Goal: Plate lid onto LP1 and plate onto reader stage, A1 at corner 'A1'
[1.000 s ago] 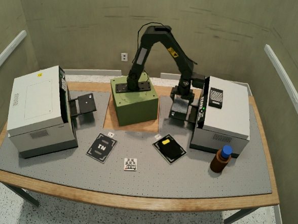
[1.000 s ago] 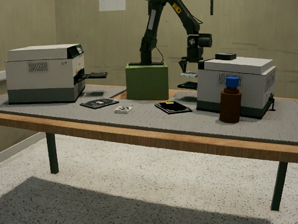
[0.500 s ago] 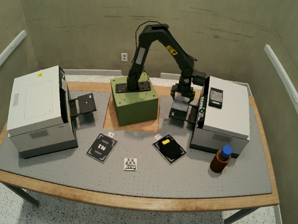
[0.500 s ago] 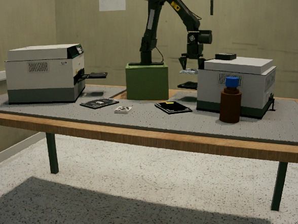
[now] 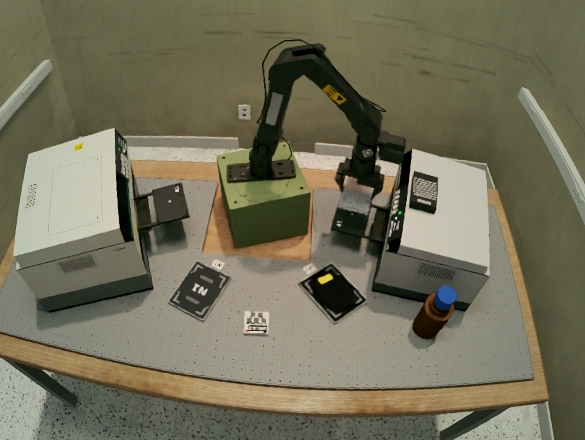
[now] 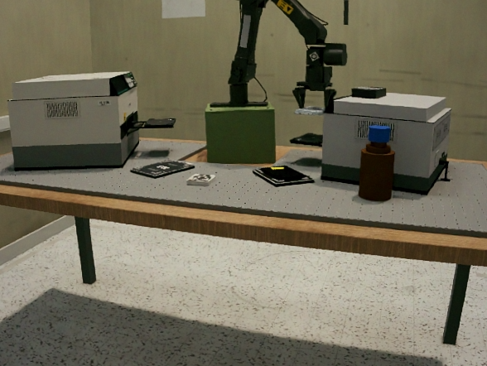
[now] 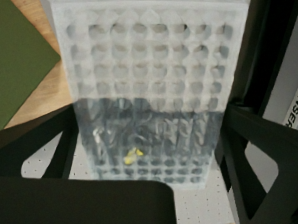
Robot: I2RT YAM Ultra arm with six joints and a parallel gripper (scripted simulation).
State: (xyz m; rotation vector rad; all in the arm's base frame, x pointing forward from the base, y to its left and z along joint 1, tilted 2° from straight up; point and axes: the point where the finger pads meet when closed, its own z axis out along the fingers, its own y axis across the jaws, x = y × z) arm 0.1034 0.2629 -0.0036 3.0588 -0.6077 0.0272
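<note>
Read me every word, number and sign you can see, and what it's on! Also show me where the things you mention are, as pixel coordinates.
"N1", upside down: black pad (image 5: 199, 290) (image 6: 162, 169).
"NSE", cut off: right-hand machine (image 5: 448, 214) (image 6: 348, 159) (image 7: 286, 95).
Triangle sign, no readable words: yellow sticker (image 5: 334, 94) (image 6: 285, 6).
Too small or blurred: machine panels, stage corners, little tags, white block (image 5: 256, 324) (image 6: 201, 179).

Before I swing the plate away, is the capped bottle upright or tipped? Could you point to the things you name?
Upright: the bottle (image 5: 429, 321) (image 6: 376, 175) stands on its base beside the dispenser (image 5: 460, 214) (image 6: 389, 108), its blue cap (image 5: 445, 298) (image 6: 379, 134) on top.

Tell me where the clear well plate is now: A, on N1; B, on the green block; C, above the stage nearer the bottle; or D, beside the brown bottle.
C: the fingers hold the plate, with a gap showing above that stage.
</note>
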